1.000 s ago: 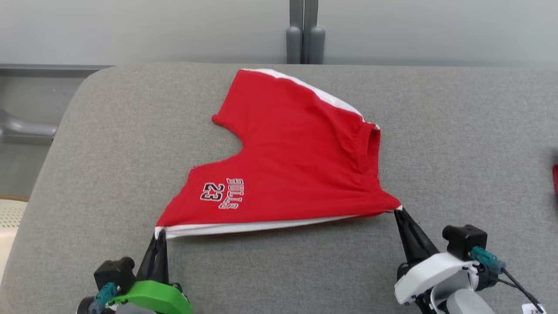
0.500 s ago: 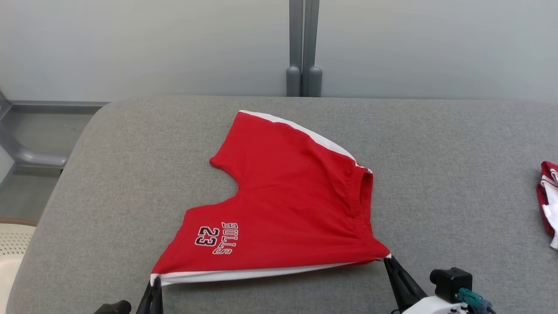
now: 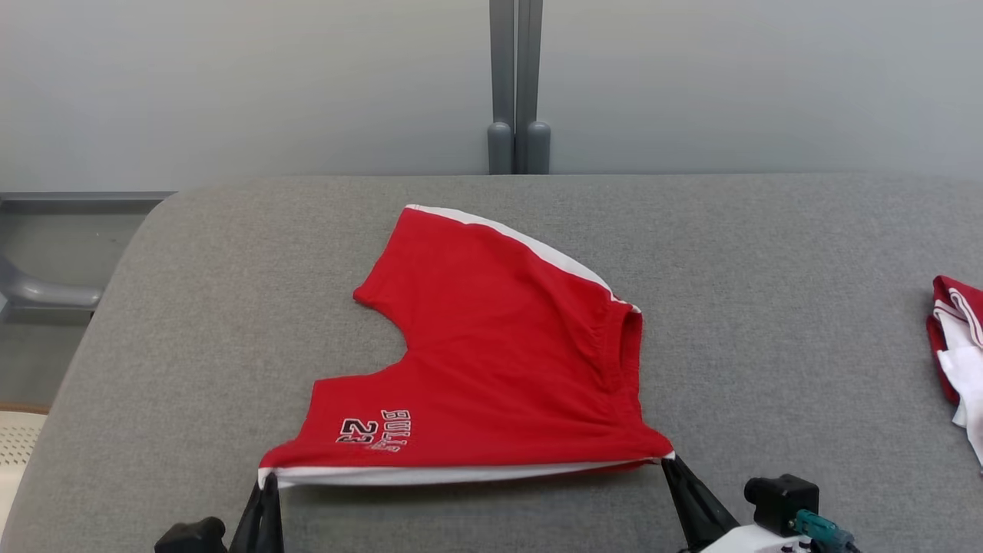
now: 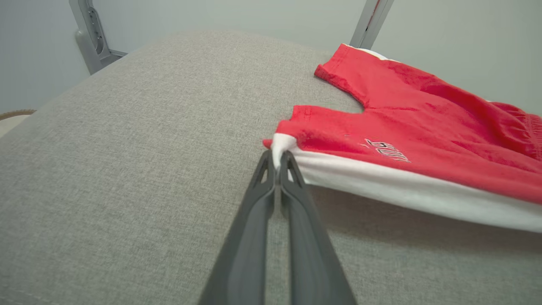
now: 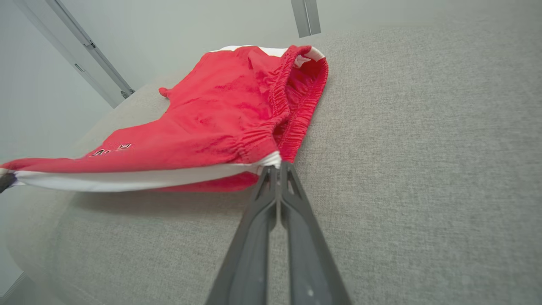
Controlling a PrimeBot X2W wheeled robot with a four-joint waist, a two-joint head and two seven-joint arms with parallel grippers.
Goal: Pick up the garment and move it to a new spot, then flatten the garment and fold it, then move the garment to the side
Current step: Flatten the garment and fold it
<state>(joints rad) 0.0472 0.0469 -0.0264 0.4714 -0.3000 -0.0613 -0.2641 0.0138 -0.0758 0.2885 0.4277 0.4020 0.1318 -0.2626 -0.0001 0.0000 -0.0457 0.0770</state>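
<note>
The garment [image 3: 491, 361] is a pair of red shorts with white side stripes and "BULLS 23" lettering, spread on the grey padded table [image 3: 768, 307]. Its near edge hangs lifted off the surface, stretched taut between both grippers. My left gripper [image 3: 269, 480] is shut on the near-left hem corner; in the left wrist view the left gripper [image 4: 278, 154] pinches the white stripe of the garment [image 4: 423, 127]. My right gripper [image 3: 666, 462] is shut on the near-right waistband corner, and in the right wrist view the right gripper [image 5: 277, 167] grips the garment [image 5: 220, 123] there.
Another red and white piece of clothing [image 3: 956, 353] lies at the table's right edge. A grey post [image 3: 516, 84] stands behind the table against a pale wall. A pale perforated object [image 3: 15, 449] sits beyond the table's left edge.
The head camera has tilted up, so the whole picture slid down. The near edge of the garment has moved forward, partly hiding the lettering. Both grips are unchanged.
</note>
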